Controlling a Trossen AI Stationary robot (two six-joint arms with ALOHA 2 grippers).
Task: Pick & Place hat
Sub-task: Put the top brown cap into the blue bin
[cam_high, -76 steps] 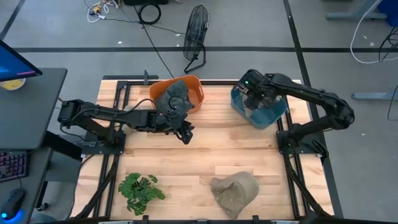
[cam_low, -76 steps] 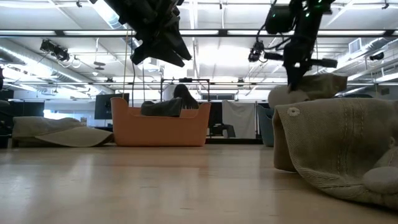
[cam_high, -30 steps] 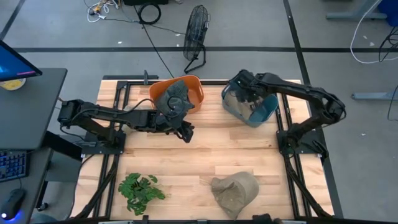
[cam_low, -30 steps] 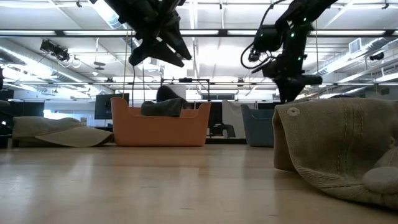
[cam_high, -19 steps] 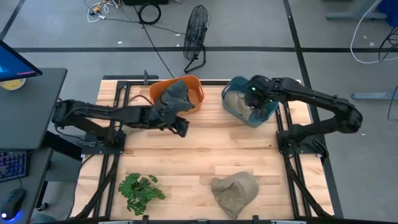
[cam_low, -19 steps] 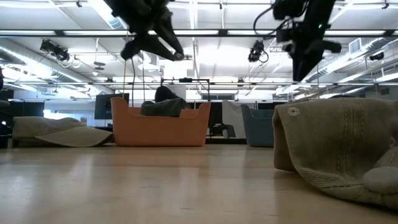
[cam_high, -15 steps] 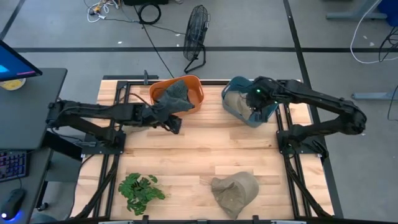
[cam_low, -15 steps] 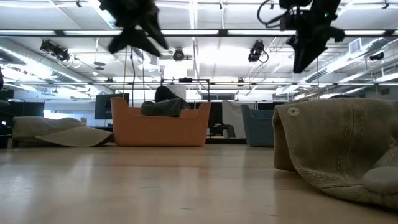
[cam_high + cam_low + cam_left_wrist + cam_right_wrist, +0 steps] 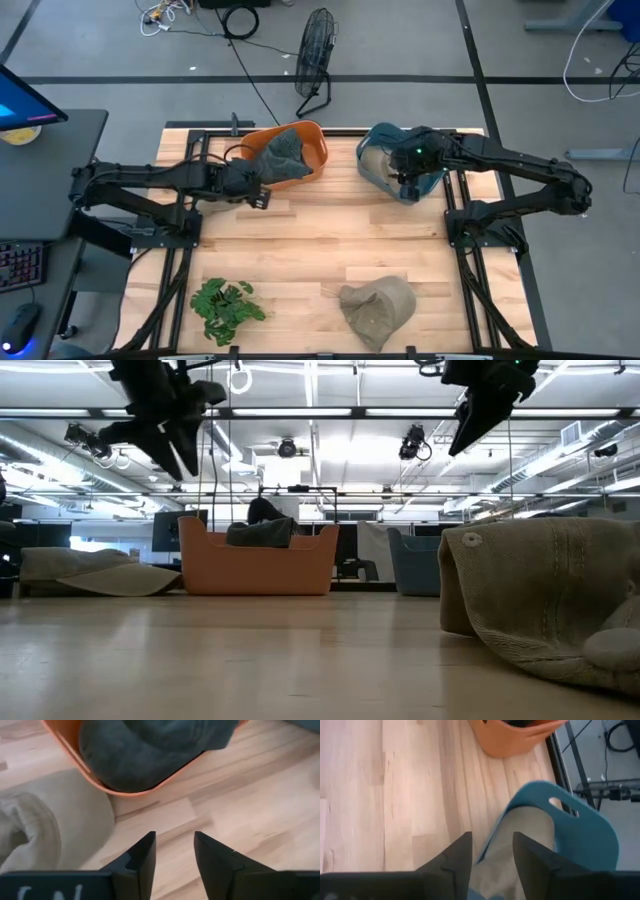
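Wood desk (image 9: 300,230) carries everything. Orange bin (image 9: 300,150) sits at the far edge, just beyond the left claw (image 9: 262,198), with a dark grey hat (image 9: 280,152) inside; the hat's brim hangs over the bin's rim on the claw's side. Blue bin (image 9: 432,178) sits right under the right claw (image 9: 405,180), standing upright, with a tan hat (image 9: 375,163) inside. In the right wrist view that tan hat (image 9: 520,850) takes up only one side of the bin.

A loose tan hat (image 9: 378,308) lies at the near edge, well apart from both claws, long axis running diagonally, crumpled. Green plant (image 9: 228,303) is near the same edge, on the left claw's side.

Left claw hangs above bare desk just beside the orange bin, fingers (image 9: 142,857) parted, gripping nothing. Right claw's fingers (image 9: 455,857) also parted, empty, hovering over the blue bin's opening.
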